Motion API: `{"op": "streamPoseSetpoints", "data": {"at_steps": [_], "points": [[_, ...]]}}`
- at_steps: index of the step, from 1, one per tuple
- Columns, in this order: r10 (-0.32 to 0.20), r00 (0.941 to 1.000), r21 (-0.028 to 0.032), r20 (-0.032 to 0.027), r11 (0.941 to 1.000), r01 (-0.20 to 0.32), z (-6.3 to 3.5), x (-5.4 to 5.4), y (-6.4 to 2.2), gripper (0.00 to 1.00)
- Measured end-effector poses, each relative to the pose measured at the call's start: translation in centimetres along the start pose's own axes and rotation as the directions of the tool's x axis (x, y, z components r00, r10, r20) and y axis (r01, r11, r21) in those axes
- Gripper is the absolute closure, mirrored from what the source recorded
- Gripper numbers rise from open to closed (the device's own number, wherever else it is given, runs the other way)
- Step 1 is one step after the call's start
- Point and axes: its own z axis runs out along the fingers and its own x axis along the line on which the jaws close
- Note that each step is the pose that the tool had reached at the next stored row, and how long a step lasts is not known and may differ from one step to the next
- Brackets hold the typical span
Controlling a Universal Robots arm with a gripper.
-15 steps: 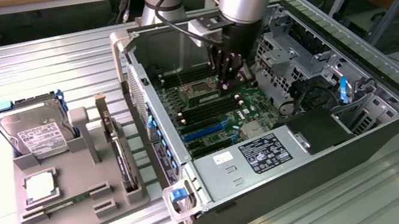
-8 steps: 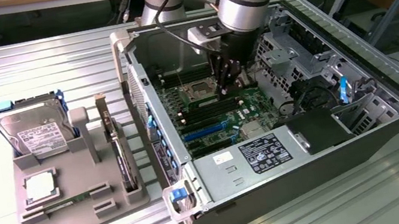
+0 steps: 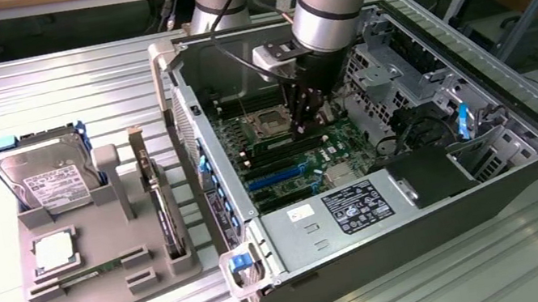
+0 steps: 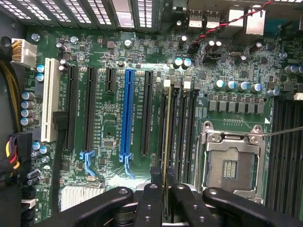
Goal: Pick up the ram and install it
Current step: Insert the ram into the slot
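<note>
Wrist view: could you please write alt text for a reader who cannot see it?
The gripper holds the ram edge-on, lined up with the black memory slots of a green motherboard, next to the empty processor socket. Long expansion slots, one blue, run parallel beside them.

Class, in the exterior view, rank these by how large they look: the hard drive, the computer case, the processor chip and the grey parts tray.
1. computer case
2. grey parts tray
3. hard drive
4. processor chip
No two look alike in size.
</note>
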Motion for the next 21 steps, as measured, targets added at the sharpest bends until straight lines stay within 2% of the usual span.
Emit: {"op": "streamPoseSetpoints", "data": {"at_steps": [7, 11, 21], "points": [[0.0, 1.0, 0.0001, -0.0002, 1.0, 0.0, 1.11, 0.0, -0.05, 0.87], [0.0, 1.0, 0.0, -0.0002, 1.0, 0.0, 1.14, -0.2, -0.07, 0.87], [0.006, 1.0, 0.0, 0.0001, 1.0, -0.006, 1.19, 0.2, -0.05, 0.87]]}}
